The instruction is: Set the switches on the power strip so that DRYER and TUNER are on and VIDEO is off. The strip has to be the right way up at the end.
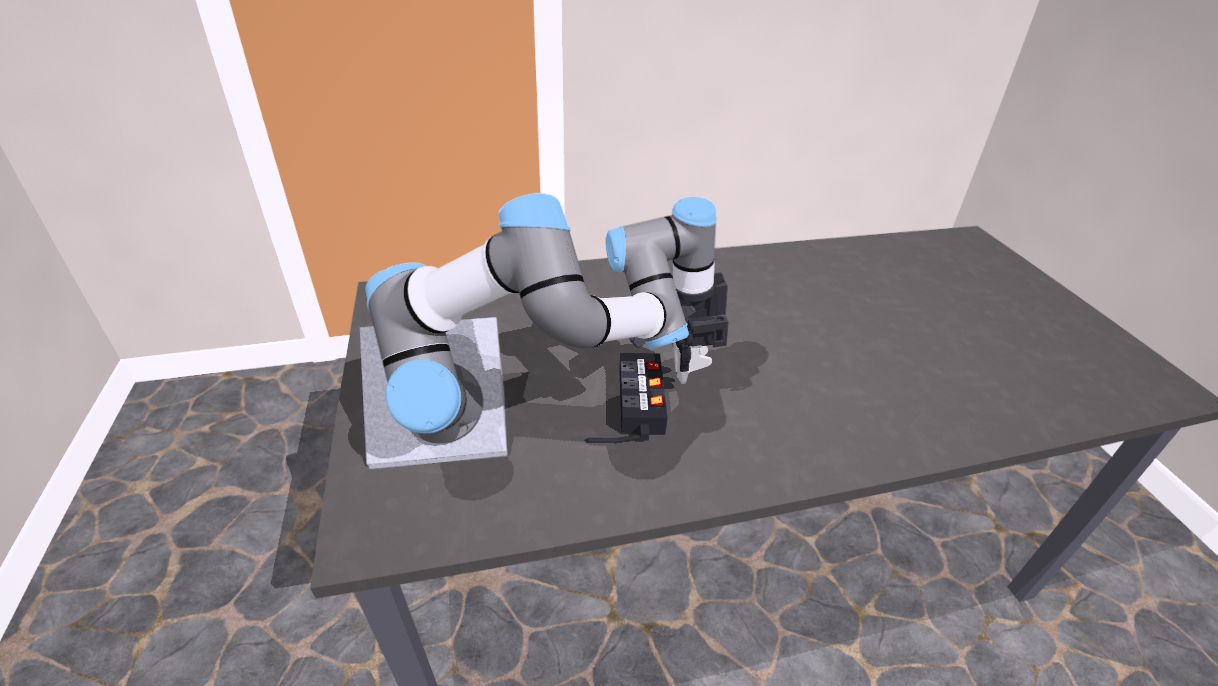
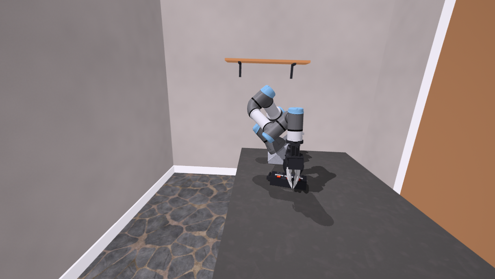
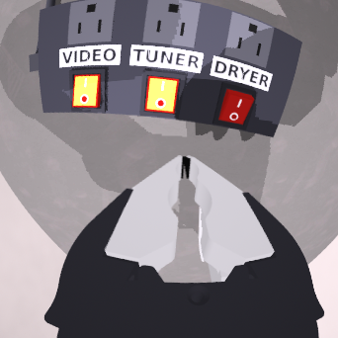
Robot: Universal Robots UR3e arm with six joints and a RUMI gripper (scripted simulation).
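Gripper point(image 3: 184, 165) first: its two white fingers are pressed tight together with nothing between them, so I can use the tip like one poking finger. It hangs just beside the power strip point(image 1: 637, 393), on the switch side, not touching it.

The strip lies flat on the bench point(image 1: 852, 357), right way up, with its plugs and words facing up. In the wrist view I read three switches. VIDEO point(image 3: 87, 91) glows yellow, so I judge it is on. TUNER point(image 3: 161, 94) glows yellow too. DRYER point(image 3: 236, 106) is dark red, so I judge it is off. That means two pokes are left — DRYER on, VIDEO off. TUNER I should leave alone.

DRYER is nearest the tip, so I would do it first. I would line the tip up over the raised half of that switch, come down slowly, and push just until it tips over. If I push too hard or from the side, the strip may slide or flip — then it would not be the right way up.

The strip's short black cord point(image 1: 615, 438) sticks out at the VIDEO end. The arm stands on a pale base plate point(image 1: 494, 443) at the bench's end. Around it are a stone floor point(image 1: 170, 545), plain walls, an orange door point(image 1: 383, 127) and a small wall shelf point(image 2: 267, 61).
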